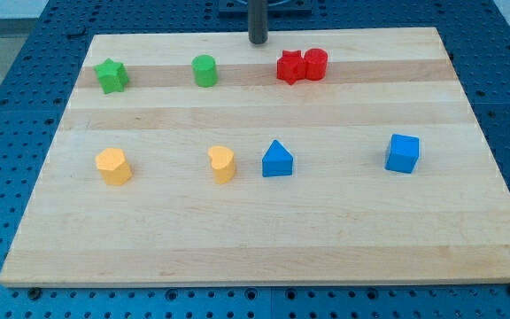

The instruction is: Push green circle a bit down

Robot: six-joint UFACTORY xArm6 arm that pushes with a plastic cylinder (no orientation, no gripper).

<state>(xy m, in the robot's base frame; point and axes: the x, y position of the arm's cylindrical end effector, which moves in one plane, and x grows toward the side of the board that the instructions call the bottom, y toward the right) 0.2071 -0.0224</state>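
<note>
The green circle [204, 70] stands near the top of the wooden board [264, 221], left of centre. My tip [258, 41] is at the board's top edge, up and to the right of the green circle and apart from it. It touches no block.
A green star [111, 75] sits at the top left. A red star [289, 66] and a red circle [316, 64] touch each other at the top, right of my tip. A yellow hexagon [113, 166], a yellow heart [223, 164], a blue triangle [277, 159] and a blue cube [402, 152] form the lower row.
</note>
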